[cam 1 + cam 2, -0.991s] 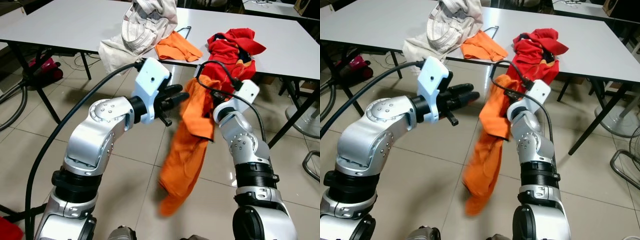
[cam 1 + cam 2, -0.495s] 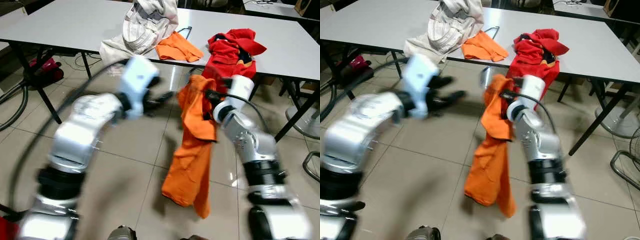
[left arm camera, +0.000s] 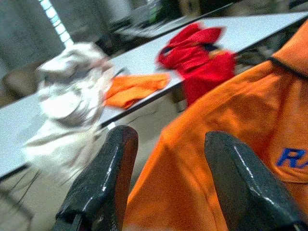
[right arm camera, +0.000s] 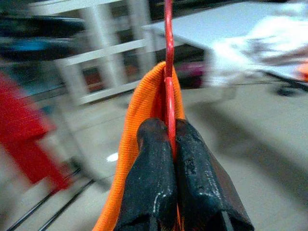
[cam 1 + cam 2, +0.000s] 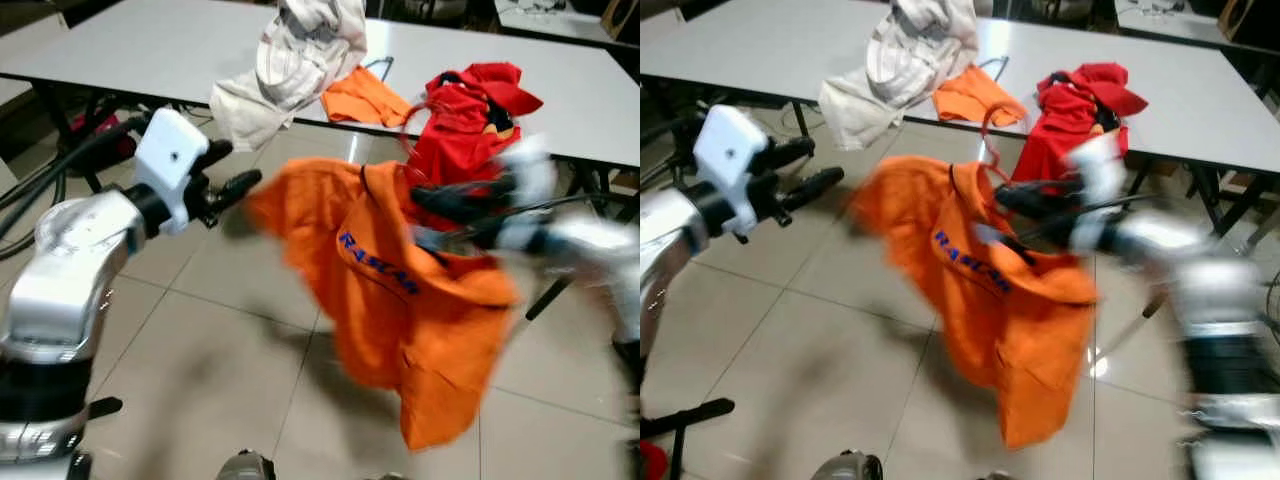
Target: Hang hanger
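An orange shirt [image 5: 400,290] with blue lettering hangs on a red wire hanger [image 4: 168,57] and flares out in mid-air over the floor. My right gripper [image 4: 171,129] is shut on the hanger's wire just below the hook, with the shirt's collar behind it. That arm is blurred in the eye views. My left gripper [image 5: 225,170] is open, held up just left of the shirt. In the left wrist view its fingers [image 3: 108,173] are spread apart, with the orange fabric [image 3: 192,168] close in front of them.
A long white table [image 5: 150,40] stands ahead. On it lie a beige garment [image 5: 290,60] that droops over the edge, a small orange cloth [image 5: 365,95] and a red garment [image 5: 470,110]. Black table legs and cables stand at the left.
The right arm has swung out to the right and lifted the hanger, so the shirt flares wide to the left. The left arm has pulled back to the left.
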Motion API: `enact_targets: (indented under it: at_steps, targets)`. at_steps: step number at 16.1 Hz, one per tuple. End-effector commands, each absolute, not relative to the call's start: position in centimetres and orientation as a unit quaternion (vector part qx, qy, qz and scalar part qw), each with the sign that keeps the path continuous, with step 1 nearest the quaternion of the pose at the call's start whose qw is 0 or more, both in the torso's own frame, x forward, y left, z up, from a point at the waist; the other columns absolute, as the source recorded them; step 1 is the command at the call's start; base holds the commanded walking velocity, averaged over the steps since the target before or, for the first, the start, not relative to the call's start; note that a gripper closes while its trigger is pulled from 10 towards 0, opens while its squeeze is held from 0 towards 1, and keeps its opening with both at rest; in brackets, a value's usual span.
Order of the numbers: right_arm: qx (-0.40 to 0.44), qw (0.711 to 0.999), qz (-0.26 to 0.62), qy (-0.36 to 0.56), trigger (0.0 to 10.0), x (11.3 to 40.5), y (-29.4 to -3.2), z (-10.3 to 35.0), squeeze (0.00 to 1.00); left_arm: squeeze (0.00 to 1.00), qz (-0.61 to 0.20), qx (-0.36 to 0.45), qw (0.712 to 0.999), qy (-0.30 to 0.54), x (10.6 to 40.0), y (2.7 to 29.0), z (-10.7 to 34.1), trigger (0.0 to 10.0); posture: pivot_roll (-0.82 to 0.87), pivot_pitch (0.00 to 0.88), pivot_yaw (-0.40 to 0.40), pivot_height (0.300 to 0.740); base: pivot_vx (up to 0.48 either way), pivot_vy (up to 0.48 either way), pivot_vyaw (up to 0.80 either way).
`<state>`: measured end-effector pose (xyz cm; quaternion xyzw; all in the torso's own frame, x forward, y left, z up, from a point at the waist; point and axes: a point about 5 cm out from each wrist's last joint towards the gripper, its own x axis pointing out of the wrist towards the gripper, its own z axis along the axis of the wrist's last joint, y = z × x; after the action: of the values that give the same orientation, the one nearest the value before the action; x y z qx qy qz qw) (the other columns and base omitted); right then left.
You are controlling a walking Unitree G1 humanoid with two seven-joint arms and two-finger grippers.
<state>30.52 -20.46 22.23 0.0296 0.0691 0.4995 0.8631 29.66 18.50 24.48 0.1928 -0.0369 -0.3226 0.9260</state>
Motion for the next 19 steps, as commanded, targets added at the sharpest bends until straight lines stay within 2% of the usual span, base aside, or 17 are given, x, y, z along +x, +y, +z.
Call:
enact_targets:
  at_steps: [1,4,6,9,10,11,13,15,19]
  targets:
    - [0.033,0.831,0.550,0.082,10.0,29.4,-21.2,22.7,0.00,0.00,-0.356,0.194,0.912,-0.063,28.9,18.0,25.1,10.0,-0.02,0.046,-0.038,0.740,0.000,0.000,0.00]
    - [-0.004,0.797,0.587,0.140,10.0,28.1,-22.9,23.0,0.00,0.00,-0.370,0.170,0.911,-0.073,28.5,18.1,25.6,10.0,-0.03,0.052,-0.047,0.740,0.000,0.000,0.00]
    - [-0.032,0.789,0.592,0.161,10.0,27.8,-23.0,22.7,0.00,0.00,-0.367,0.157,0.914,-0.069,28.5,18.0,25.4,10.0,-0.03,0.052,-0.049,0.740,0.000,0.000,0.00]
    - [-0.046,0.780,0.606,0.149,10.0,27.9,-21.9,22.9,0.00,0.00,-0.375,0.145,0.913,-0.067,28.3,16.3,24.1,10.0,-0.02,0.052,-0.055,0.740,0.000,0.000,0.00]
    - [-0.048,0.775,0.614,0.143,10.0,27.9,-21.7,23.1,0.00,0.00,-0.409,0.111,0.903,-0.072,27.8,15.2,24.0,10.0,-0.01,0.054,-0.057,0.740,0.000,0.000,0.00]
    - [-0.049,0.773,0.618,0.136,10.0,27.9,-21.5,23.4,0.00,0.00,-0.463,0.065,0.880,-0.080,26.9,13.7,24.0,10.0,-0.01,0.051,-0.057,0.740,0.000,0.000,0.00]
    - [-0.047,0.768,0.625,0.132,10.0,27.8,-21.3,23.5,0.00,0.00,-0.514,0.040,0.853,-0.085,26.0,12.3,23.9,10.0,0.00,0.051,-0.056,0.740,0.000,0.000,0.00]
    - [-0.036,0.748,0.651,0.127,10.0,27.3,-20.8,24.0,0.00,0.00,-0.568,0.038,0.819,-0.071,26.1,10.4,22.5,10.0,0.00,0.048,-0.050,0.740,0.000,0.000,0.00]
    - [-0.034,0.740,0.660,0.122,10.0,26.9,-20.6,24.3,0.00,0.00,-0.580,0.064,0.811,-0.045,27.0,10.7,21.2,10.0,-0.01,0.049,-0.032,0.740,0.000,0.000,0.00]
